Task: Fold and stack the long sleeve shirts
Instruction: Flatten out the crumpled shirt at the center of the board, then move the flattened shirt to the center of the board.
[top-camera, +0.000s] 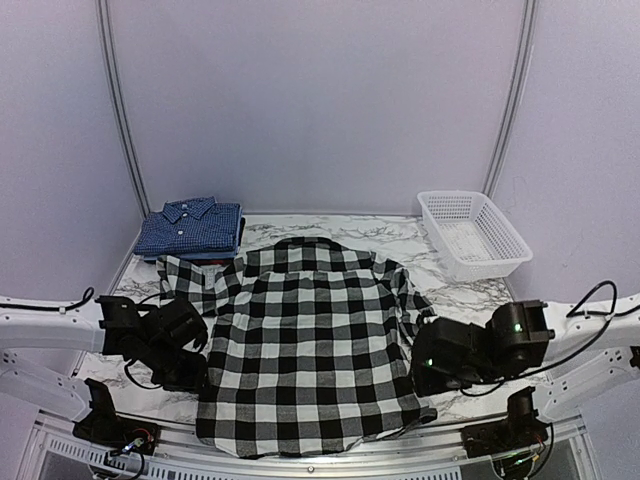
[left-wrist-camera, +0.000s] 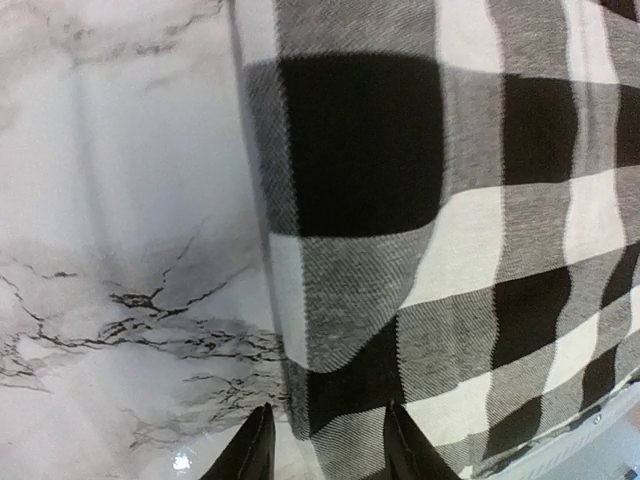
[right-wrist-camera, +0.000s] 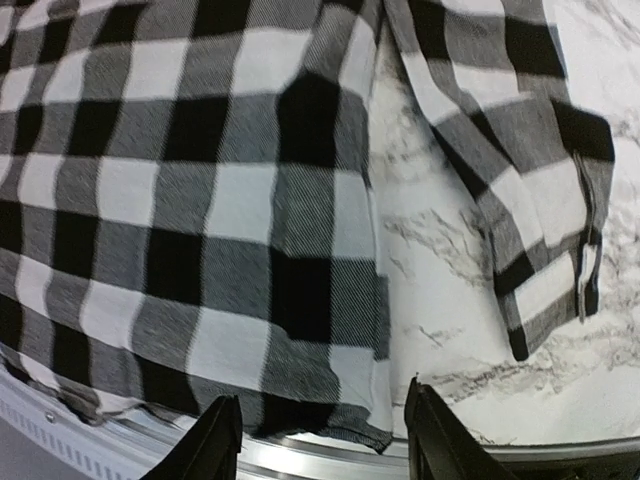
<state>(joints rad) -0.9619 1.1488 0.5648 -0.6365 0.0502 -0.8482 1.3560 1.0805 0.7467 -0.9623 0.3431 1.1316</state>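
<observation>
At back left, blue shirt (top-camera: 190, 228) is sitting folded; checked shirt (top-camera: 310, 340) is lying spread, unfolded; left gripper (left-wrist-camera: 325, 452) and right gripper (right-wrist-camera: 322, 440) are hovering at its side edges, jaws apart.

We see the black-and-white checked shirt (top-camera: 310, 340) spread flat across the middle of the worktop (top-camera: 400, 235). Its collar is at the far side and its hem reaches over the near edge. Its sleeves lie rumpled close beside the body. The dark blue fine-checked shirt (top-camera: 190, 227) sits neatly folded, collar up, at the far left corner, just beyond the checked shirt's left sleeve.
</observation>
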